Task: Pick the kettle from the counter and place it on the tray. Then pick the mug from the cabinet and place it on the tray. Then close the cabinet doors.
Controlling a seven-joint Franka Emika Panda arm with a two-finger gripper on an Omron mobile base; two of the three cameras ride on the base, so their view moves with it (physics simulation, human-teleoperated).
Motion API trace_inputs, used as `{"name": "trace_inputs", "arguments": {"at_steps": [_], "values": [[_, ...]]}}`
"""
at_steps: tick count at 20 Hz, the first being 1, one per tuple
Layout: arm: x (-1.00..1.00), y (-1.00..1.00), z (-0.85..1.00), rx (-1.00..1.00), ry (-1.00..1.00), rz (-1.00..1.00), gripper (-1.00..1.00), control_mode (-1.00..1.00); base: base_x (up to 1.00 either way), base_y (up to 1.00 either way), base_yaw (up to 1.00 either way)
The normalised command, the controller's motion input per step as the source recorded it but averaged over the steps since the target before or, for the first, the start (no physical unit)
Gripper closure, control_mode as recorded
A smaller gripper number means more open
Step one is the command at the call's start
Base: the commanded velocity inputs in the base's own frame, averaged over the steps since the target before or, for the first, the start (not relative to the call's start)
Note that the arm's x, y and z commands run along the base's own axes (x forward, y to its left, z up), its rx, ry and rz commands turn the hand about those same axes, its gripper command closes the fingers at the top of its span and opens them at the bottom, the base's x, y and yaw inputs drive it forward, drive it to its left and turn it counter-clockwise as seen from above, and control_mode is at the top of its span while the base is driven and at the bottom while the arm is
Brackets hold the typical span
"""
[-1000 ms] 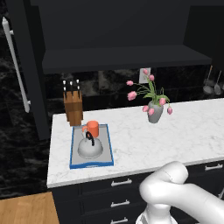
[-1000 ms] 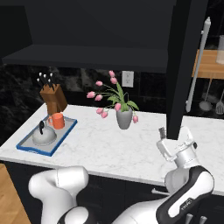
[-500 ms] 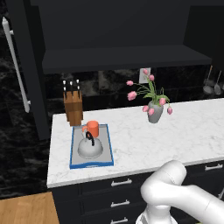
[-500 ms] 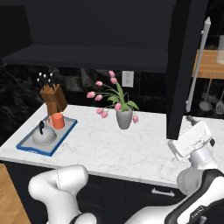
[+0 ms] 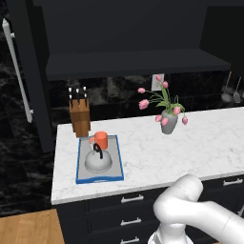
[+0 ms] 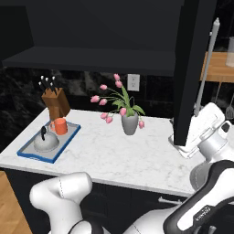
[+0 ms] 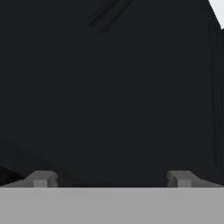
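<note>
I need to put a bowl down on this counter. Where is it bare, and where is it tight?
Bare marble lies between the tray and the flower vase, and along the counter front right of the vase. It is crowded at the left end: kettle and mug fill the tray, with the knife block just behind.

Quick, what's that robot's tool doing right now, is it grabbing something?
Tool: open, holding nothing, right up against a black cabinet door.
</note>
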Motion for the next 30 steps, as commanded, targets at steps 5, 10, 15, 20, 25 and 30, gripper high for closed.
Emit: {"name": "trace_inputs", "arguments": {"at_steps": [5, 10, 15, 20, 25, 30], "values": [[-0.42, 0.46, 0.53, -0.31, -0.12, -0.06, -1.0, -1.0, 0.0, 0.0, 0.0], [-0.33, 0.64, 0.5, -0.31, -0.06, -0.05, -1.0, -1.0, 0.0, 0.0, 0.0], [-0.13, 0.69, 0.52, -0.28, 0.0, -0.07, -1.0, -1.0, 0.0, 0.0, 0.0], [0.0, 0.72, 0.36, -0.27, 0.02, -0.03, -1.0, -1.0, 0.0, 0.0, 0.0], [0.0, 0.71, 0.33, -0.27, 0.05, -0.04, -1.0, -1.0, 0.0, 0.0, 0.0], [0.03, 0.56, 0.38, -0.24, 0.05, -0.07, -1.0, -1.0, 0.0, 0.0, 0.0]]}}
